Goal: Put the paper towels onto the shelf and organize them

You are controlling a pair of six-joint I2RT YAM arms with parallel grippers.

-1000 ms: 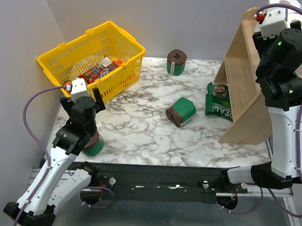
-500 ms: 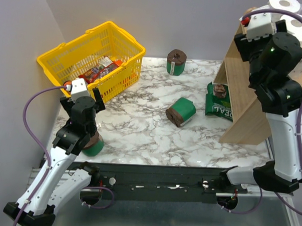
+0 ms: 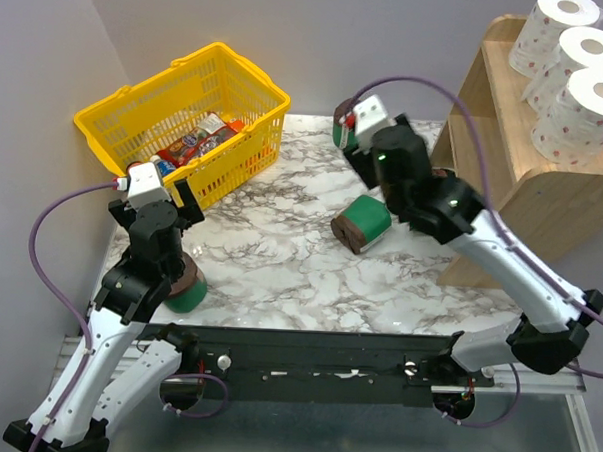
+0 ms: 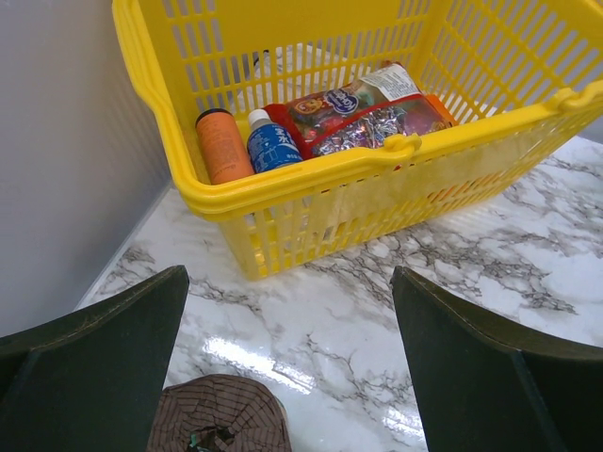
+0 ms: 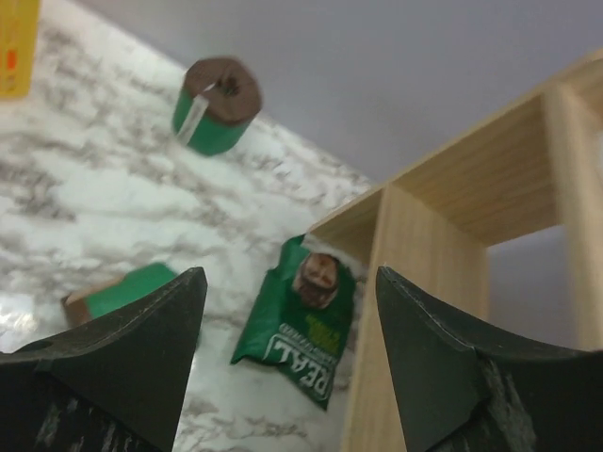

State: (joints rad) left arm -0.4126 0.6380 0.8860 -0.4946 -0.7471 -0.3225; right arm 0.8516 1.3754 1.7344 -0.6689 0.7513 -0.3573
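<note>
1. Three white rolls (image 3: 586, 50) stand in a row on top of the shelf (image 3: 503, 195) at the far right. That part looks done.
2. Left to do, I'd say: the far green roll (image 5: 217, 105), the middle green roll (image 3: 362, 222) and the near-left green roll (image 3: 186, 293), all on the surface (image 3: 279, 275).
3. The right hand (image 5: 287, 282) is open and empty, out over the middle of the surface.
4. The left hand (image 4: 292, 320) is open too, poised over the near-left green roll without gripping it.

Top cam sits high at the near edge, looking down over the whole table (image 3: 280, 270). Left wrist faces the yellow basket (image 4: 311, 179) up close, right wrist the shelf (image 5: 424, 282); top shows both.
</note>
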